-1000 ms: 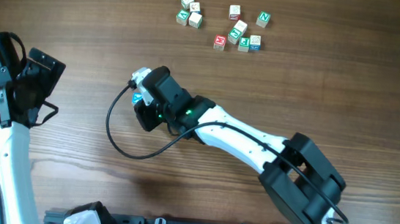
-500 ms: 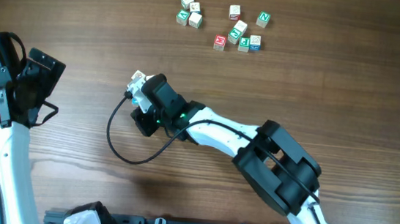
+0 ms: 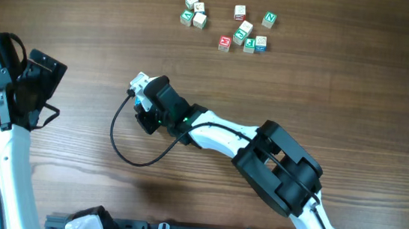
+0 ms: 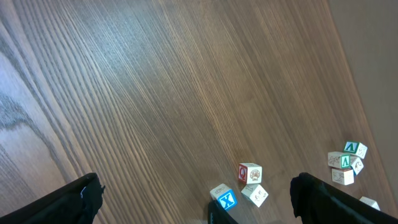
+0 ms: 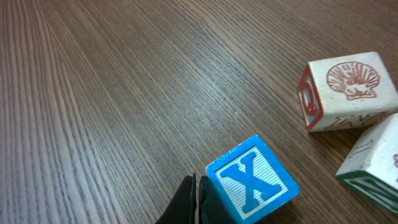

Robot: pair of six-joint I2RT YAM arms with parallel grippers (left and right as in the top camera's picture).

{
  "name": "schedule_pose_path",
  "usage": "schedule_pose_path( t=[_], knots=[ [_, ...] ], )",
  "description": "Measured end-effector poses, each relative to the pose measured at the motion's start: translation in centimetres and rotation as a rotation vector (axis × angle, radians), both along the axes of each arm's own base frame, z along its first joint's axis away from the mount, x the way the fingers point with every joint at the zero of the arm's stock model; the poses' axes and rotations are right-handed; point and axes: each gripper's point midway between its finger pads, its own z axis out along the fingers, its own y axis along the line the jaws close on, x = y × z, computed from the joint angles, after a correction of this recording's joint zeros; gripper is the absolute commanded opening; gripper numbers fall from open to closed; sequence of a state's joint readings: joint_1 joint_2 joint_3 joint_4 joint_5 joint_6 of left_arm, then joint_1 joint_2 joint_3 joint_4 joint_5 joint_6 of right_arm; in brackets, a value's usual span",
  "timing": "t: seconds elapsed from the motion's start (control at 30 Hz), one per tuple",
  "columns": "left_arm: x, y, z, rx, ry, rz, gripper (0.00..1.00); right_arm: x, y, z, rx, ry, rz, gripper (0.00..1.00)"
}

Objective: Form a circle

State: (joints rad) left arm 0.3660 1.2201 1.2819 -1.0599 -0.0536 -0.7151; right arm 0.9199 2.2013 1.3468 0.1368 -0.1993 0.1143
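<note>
Right hand (image 5: 194,200), closed and empty, touches the blue X cube (image 5: 252,180); two pale cubes (image 5: 345,90) crowd just beside it. Left hand (image 4: 199,198) gapes empty. Loose cubes (image 3: 232,23) cluster near the table's (image 3: 343,83) far edge.

White-black arms (image 3: 221,135), looped cable (image 3: 112,134)

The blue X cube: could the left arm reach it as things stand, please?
Probably not cleanly: the shut right gripper sits tight beside the blue X cube, its wrist overhanging it. The open left gripper stands far off.
</note>
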Motion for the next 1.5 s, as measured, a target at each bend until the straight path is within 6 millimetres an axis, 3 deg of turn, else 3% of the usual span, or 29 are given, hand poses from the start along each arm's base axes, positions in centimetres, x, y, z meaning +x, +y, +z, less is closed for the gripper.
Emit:
schedule_pose_path(
  t=[0.43,0.7,1.1,1.13,1.2,1.27,1.33,1.5],
  knots=[
    [0.0,0.0,0.0,0.000,0.000,0.000,1.00,1.1,1.0,1.5,0.021,-0.131,-0.026,0.04],
    [0.0,0.0,0.0,0.000,0.000,0.000,1.00,-0.5,-0.3,-0.8,-0.085,-0.055,-0.011,0.04],
    [0.0,0.0,0.0,0.000,0.000,0.000,1.00,1.0,0.5,0.8,-0.029,-0.129,-0.049,0.07],
    [0.0,0.0,0.0,0.000,0.000,0.000,1.00,1.0,0.5,0.8,-0.031,-0.127,-0.049,0.13],
    [0.0,0.0,0.0,0.000,0.000,0.000,1.00,0.8,0.2,0.5,-0.045,-0.111,-0.054,0.44],
    [0.0,0.0,0.0,0.000,-0.001,0.000,1.00,1.1,-0.2,2.4,-0.021,-0.092,-0.113,0.69],
    [0.0,0.0,0.0,0.000,0.000,0.000,1.00,2.0,-0.7,5.2,0.026,-0.079,-0.223,0.70],
    [0.0,0.0,0.0,0.000,0.000,0.000,1.00,1.5,-1.3,7.5,0.079,0.019,-0.304,0.73]
  ],
)
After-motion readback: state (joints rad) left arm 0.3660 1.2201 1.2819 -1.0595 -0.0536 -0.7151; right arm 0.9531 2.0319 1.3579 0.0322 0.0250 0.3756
